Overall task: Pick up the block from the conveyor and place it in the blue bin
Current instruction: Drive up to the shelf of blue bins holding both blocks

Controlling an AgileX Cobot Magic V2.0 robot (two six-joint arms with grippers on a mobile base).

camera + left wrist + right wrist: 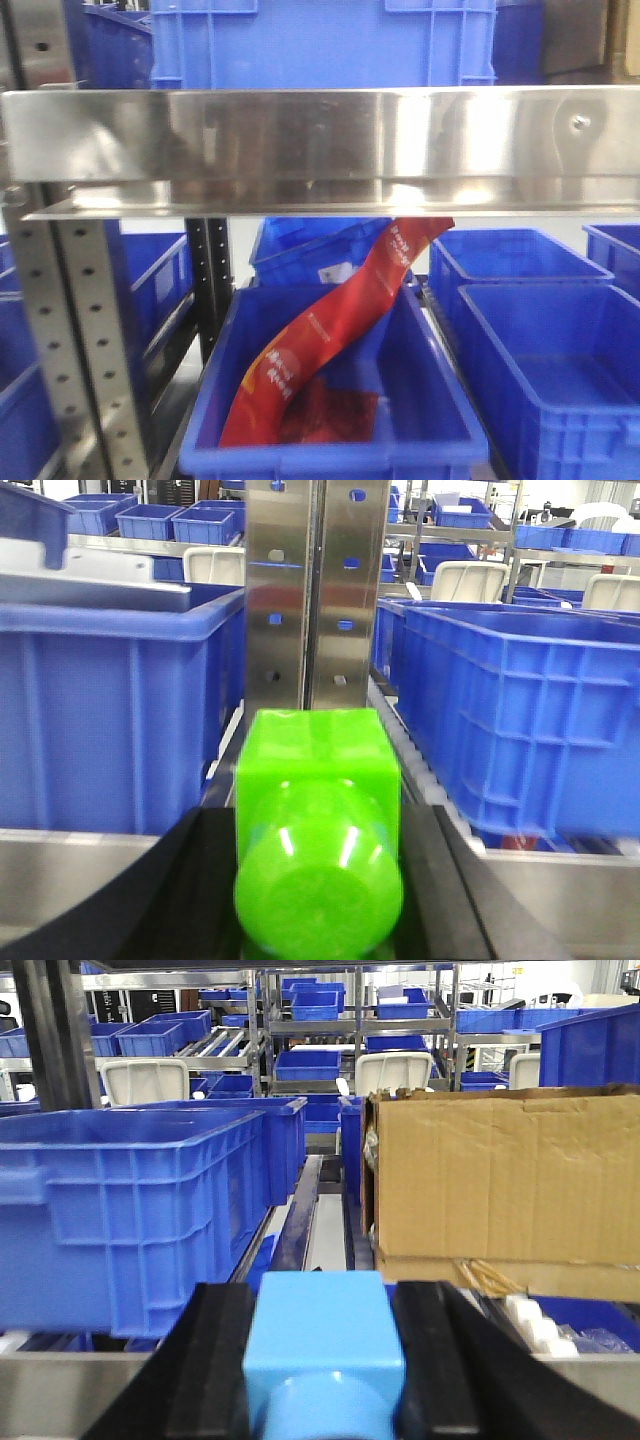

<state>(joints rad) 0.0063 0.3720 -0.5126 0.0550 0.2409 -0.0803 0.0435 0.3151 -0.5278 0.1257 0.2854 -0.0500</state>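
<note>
The left wrist view shows the left end effector (318,825) clamped on a green block (318,780). The block fills the lower centre of the frame, with a square body and a rounded end facing the camera. A black finger (195,880) presses its left side and another (440,880) its right. Behind the block a perforated steel upright (315,590) rises through the middle of the frame. A left blue bin (110,700) stands on one side of it and a right blue bin (520,720) on the other.

In the right wrist view, the right end effector (325,1295) is closed on a light blue block (325,1340) at the bottom centre. Black fingers (225,1350) sit tight against both of its flanks. A large blue crate (130,1220) takes up the left of that frame. A cardboard box (500,1180) stands at the right, with small white pieces (530,1325) just below it in the lower right corner.

The front-facing view has neither arm in it. A shiny steel rail (320,145) runs across the upper half of the frame. A perforated post (80,340) stands at the lower left. Below the rail, at lower centre, is an open blue bin (330,462). A red packet (330,320) leans in it, its top tilted toward the upper right. A neighbouring bin (560,370) lies just beside it at the lower right. Which of these bins is the one for the blocks cannot be told.
</note>
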